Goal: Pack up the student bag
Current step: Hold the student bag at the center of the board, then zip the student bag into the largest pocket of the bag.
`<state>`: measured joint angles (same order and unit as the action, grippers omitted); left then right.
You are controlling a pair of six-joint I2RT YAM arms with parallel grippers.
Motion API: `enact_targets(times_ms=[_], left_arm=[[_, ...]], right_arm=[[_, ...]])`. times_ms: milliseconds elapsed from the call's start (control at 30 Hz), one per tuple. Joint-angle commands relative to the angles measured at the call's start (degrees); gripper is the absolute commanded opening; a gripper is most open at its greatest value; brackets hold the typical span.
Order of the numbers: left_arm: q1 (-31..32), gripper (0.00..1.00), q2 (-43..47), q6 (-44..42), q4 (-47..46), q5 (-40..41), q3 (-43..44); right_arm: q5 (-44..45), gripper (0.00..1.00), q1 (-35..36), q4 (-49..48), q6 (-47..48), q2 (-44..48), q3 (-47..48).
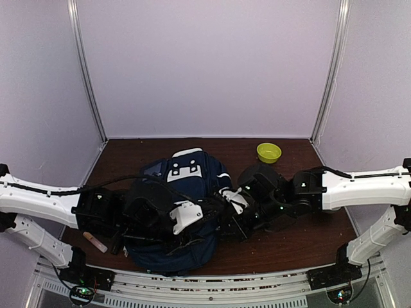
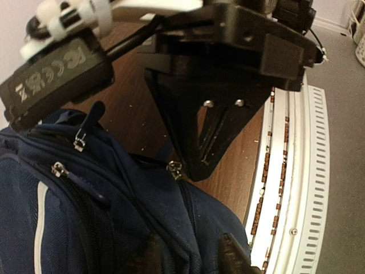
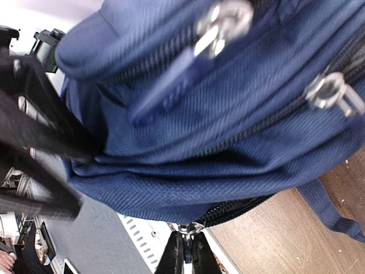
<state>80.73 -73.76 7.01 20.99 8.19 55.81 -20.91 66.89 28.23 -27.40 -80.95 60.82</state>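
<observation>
Near the bench [image 1: 308, 239] edge, right tool [image 3: 185, 246] pinching the zipper pull [image 3: 186, 228] should draw steadily along the student bag [image 1: 170, 253]; left tool [image 2: 193, 257], grip unclear, bracing it.

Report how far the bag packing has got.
Done: unclear; the student bag hides its contents. In hand: right hand pinches a zipper pull, left hand sits on the fabric. Left: possibly the pink item and yellow bowl, both outside.

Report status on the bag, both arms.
Right gripper shut on a zipper pull of the student bag. Left gripper spread on bag fabric, grip unclear. Yellow bowl apart at the back, not in the way.
</observation>
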Motion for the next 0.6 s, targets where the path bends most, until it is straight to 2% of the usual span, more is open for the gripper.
enact_targets(times_ms=[0,67,133,367,567], left_arm=[[2.2,0.17,-1.9,2.0,1.9,5.2,-1.6],[2.6,0.06,-2.4,2.0,3.3,7.9,-1.3],[3.0,0.0,-1.8,1.7,3.9,10.9,-1.7],[3.1,0.0,6.2,0.6,6.7,14.6,-4.5],[3.1,0.0,15.5,1.6,9.0,16.6,-8.0]], right_arm=[[-1.9,0.0,0.0,-11.0,-1.4,2.1,4.5],[-2.6,0.0,-0.1,-11.5,-1.9,2.5,4.3],[-2.9,0.0,-0.2,-11.2,-1.9,2.8,4.2],[0.6,0.0,-3.0,-6.0,-0.6,4.5,1.3],[5.1,0.0,-12.3,-1.9,5.4,5.9,-4.9]])
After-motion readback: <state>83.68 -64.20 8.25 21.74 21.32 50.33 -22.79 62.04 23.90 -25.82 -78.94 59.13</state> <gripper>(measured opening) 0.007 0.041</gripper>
